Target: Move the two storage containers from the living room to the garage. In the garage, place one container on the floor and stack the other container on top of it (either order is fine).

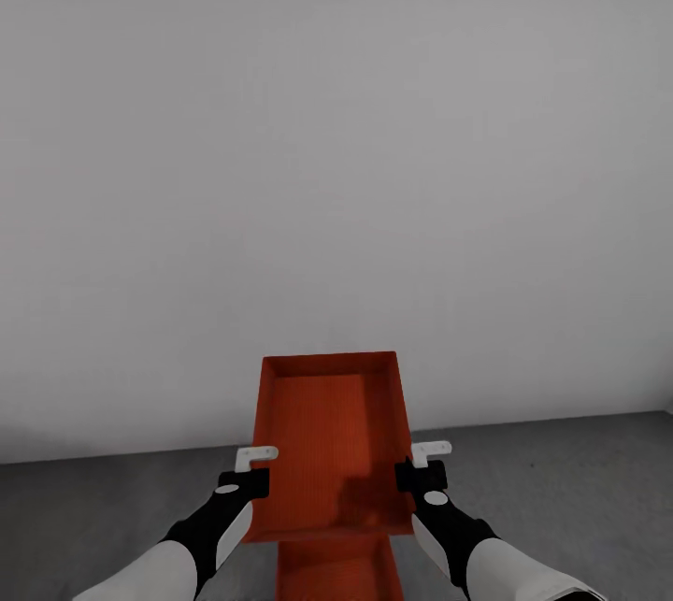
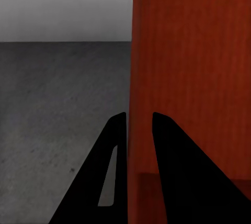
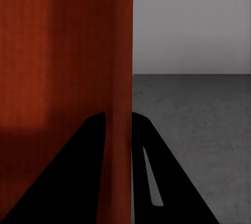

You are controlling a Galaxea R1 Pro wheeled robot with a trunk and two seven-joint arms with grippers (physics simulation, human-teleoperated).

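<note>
- The upper container is up in the air, pinched on both long walls: left tool clamps one thin wall, right tool the other, jaws narrow with the wall between them.
- Second container sits right below it on the concrete floor, so we're in the garage and one box looks placed already.
- What's left, I'd say: lower the held box onto the bottom one, then let go.
- The bottom box is mostly cut off by the frame edge and covered by the held one, so alignment is hard to judge.
</note>
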